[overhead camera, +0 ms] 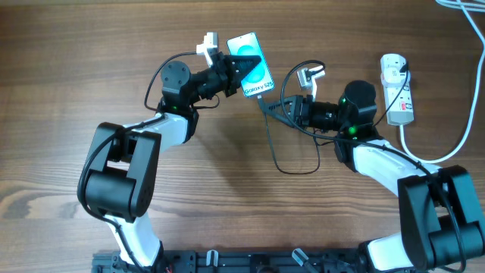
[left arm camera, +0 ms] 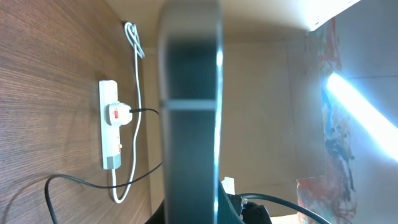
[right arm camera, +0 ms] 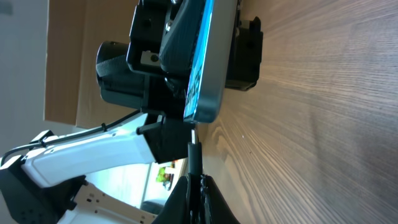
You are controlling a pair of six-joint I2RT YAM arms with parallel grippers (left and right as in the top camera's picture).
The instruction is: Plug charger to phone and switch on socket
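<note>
The phone (overhead camera: 252, 65), its cyan-blue screen up, is held tilted above the table by my left gripper (overhead camera: 233, 70), which is shut on it. In the left wrist view the phone's dark edge (left arm camera: 189, 112) fills the middle. My right gripper (overhead camera: 282, 107) is shut on the charger's connector (right arm camera: 194, 158), whose tip is right at the phone's lower end (right arm camera: 205, 106). The black charger cable (overhead camera: 276, 155) loops over the table below it. The white socket (overhead camera: 398, 89) lies at the far right with a white plug in it; it also shows in the left wrist view (left arm camera: 111, 124), with its red switch (left arm camera: 115, 114).
The socket's thick white cord (overhead camera: 462, 136) curves along the table's right edge. Bare wood lies in front of both arms. A beige wall (left arm camera: 267, 106) stands behind the table in the left wrist view.
</note>
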